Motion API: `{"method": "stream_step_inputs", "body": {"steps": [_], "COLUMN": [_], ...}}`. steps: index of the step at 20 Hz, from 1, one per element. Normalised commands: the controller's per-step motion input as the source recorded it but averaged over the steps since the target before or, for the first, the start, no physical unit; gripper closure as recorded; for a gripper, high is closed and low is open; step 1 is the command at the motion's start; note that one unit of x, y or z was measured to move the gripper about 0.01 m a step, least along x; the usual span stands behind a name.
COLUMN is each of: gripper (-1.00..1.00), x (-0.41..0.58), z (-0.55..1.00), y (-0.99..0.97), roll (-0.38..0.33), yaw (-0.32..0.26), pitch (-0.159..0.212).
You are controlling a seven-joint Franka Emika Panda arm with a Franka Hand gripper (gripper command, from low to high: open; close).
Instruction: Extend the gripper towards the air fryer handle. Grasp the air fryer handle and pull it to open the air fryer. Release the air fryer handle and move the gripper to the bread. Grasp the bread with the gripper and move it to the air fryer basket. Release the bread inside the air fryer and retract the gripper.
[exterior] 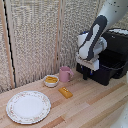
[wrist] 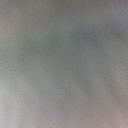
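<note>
Starting at the exterior view's left, a big round plate [exterior: 28, 106] sits on the near part of the wooden desk [exterior: 95, 107], pale with a patterned rim, nothing on it that I can make out. Moving right and farther back, there's a small white bowl [exterior: 51, 81] with yellow pieces inside it. Just beside the bowl, to its right, stands a pink mug [exterior: 65, 74], upright, handle toward the right; what it holds cannot be seen from here.

In front of the mug, nearer to us, the bread [exterior: 65, 92] lies flat on the desk, a small golden-orange slab, apart from both bowl and mug, lying free with nothing touching it.

Now over to the right: the white robot arm [exterior: 97, 35] comes down from the top corner, and the pincer [exterior: 85, 74] hangs low at the front of the air fryer [exterior: 114, 60]. The air fryer basket [exterior: 102, 70] appears drawn out toward the left from the black body, though black on black makes the edges hard to read. The pincer's dark fingers point down right at the basket's front panel. The air fryer handle itself I cannot pick out; the pincer covers that spot. Whether the fingers are wide, narrow or clamped on something, I cannot tell.

The wrist view is a grey blur, nothing readable. Behind everything runs a woven pale screen [exterior: 35, 35].
</note>
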Motion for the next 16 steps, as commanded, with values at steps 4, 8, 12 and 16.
{"method": "stream_step_inputs", "body": {"steps": [4,8,12,16], "gripper": [-1.0,-1.0,-1.0,-1.0], "x": [0.0,0.0,0.0,0.0], "z": [0.87,0.89,0.85,0.59], "y": [0.39,0.54,0.52,0.42], "roll": [0.06,0.017,0.0,0.002], "yaw": [0.074,0.11,0.141,0.177], "pitch": [0.099,0.109,0.121,0.05]}}
